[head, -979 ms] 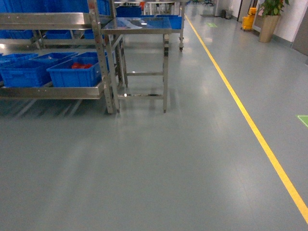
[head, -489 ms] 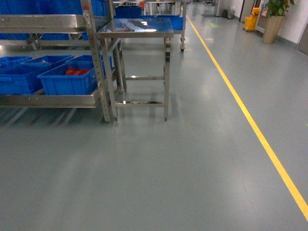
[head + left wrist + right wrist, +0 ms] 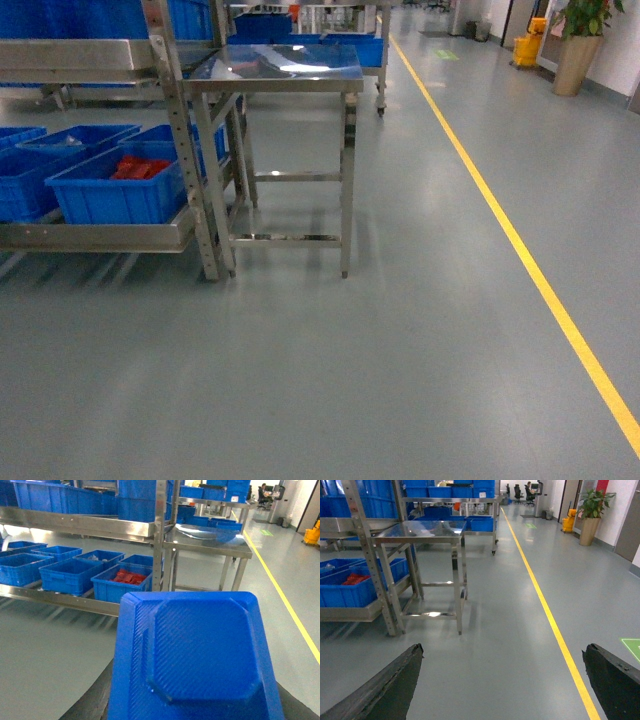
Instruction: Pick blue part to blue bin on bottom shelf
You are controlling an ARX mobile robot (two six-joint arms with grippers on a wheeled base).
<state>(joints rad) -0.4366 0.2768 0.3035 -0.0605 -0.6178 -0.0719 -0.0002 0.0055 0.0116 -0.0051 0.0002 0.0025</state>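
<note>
The blue part [image 3: 200,655], a flat ribbed piece with a raised octagonal middle, fills the lower left wrist view. My left gripper [image 3: 192,707] is shut on it; only dark finger edges show at the bottom corners. The bottom shelf [image 3: 90,238] of the steel rack carries several blue bins. The nearest blue bin [image 3: 120,190] holds red pieces and also shows from the left wrist [image 3: 122,582]. My right gripper [image 3: 502,680] is open over bare floor, with nothing between its fingers [image 3: 390,685]. Neither gripper appears in the head view.
A steel table [image 3: 275,70] stands right of the rack post [image 3: 190,150]. A yellow floor line [image 3: 520,250] runs down the aisle on the right. A potted plant [image 3: 580,40] and a yellow bucket [image 3: 528,45] stand far off. Upper rack levels hold more bins [image 3: 75,500].
In the head view the rack and table have come nearer and slid left and down; the bin with red pieces now lies further left.
</note>
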